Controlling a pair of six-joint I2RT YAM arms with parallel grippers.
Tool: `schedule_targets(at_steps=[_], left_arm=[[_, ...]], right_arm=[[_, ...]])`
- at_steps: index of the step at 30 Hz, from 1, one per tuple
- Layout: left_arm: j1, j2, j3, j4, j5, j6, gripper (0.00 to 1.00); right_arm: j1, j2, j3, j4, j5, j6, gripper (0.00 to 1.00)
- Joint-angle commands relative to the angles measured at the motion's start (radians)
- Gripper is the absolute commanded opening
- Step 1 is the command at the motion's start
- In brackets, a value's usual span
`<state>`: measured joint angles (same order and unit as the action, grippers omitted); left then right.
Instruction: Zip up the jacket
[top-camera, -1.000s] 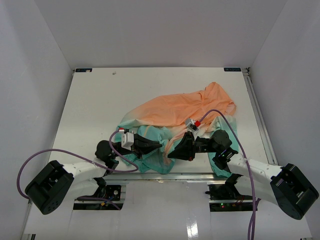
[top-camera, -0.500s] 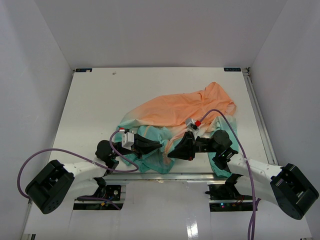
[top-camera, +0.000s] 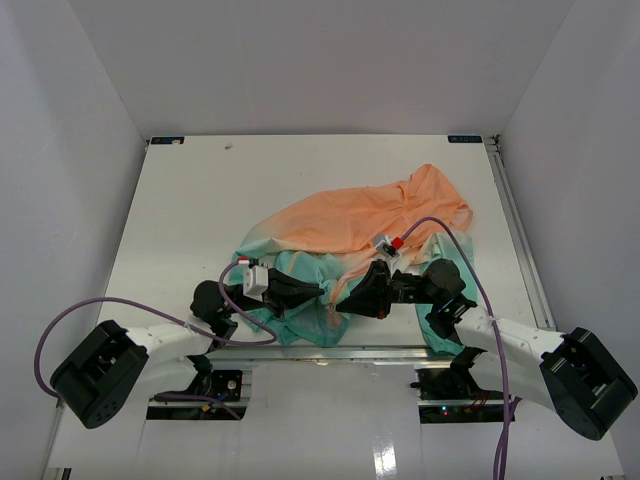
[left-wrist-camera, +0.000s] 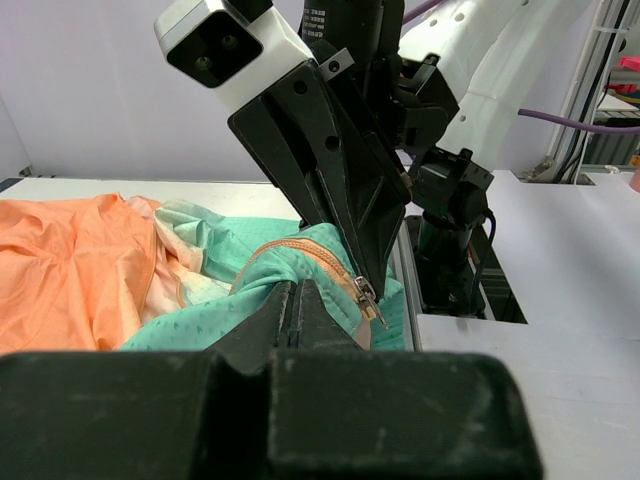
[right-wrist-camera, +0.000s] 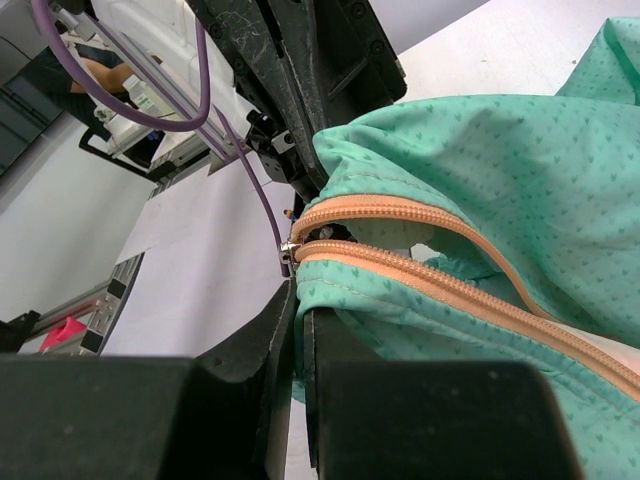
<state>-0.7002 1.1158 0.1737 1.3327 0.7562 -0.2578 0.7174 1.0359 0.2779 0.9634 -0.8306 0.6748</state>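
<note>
- The jacket (top-camera: 370, 215) lies crumpled right of centre in the top view; its orange part reaches toward the upper right, and its teal part bunches at the lower middle by the table's near edge
- In the left wrist view the jacket (left-wrist-camera: 90, 270) fills the lower left, orange at the far left and teal toward the centre; in the right wrist view the jacket (right-wrist-camera: 480, 160) shows only teal, across the right half
- The zipper (right-wrist-camera: 400, 265) has two orange tapes that run from the lower right and meet at the metal slider (right-wrist-camera: 290, 247) left of centre; in the left wrist view the slider (left-wrist-camera: 365, 293) sits at the teal hem, its pull hanging down
- The right gripper (right-wrist-camera: 298, 300) is clenched, with the teal hem just under the slider caught at its tip; from the other wrist the right gripper (left-wrist-camera: 370, 270) points down onto the slider
- The left gripper (left-wrist-camera: 298, 295) is clenched too, its tip nipping teal cloth just beside the zipper
- In the top view the left gripper (top-camera: 318, 291) and right gripper (top-camera: 340, 303) meet tip to tip over the teal bunch
- The white table (top-camera: 180, 220) carries it all; a purple cable (top-camera: 100, 305) loops at the lower left
</note>
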Motion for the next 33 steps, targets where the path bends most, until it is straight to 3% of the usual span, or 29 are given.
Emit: schedule_targets(at_steps=[1,23,33], left_arm=[[0.001,-0.03,-0.01,0.393,0.002,0.038,0.0],[0.001,-0.045,-0.005,0.264,0.0,0.111,0.0],[0.001,-0.033,0.023,0.235,0.0,0.12,0.0]], right_arm=[[-0.005,-0.011,-0.012,0.051,0.016,0.019,0.08],[-0.007,-0.013,0.014,-0.006,0.028,-0.009,0.08],[-0.007,-0.025,-0.005,0.044,-0.019,-0.013,0.08]])
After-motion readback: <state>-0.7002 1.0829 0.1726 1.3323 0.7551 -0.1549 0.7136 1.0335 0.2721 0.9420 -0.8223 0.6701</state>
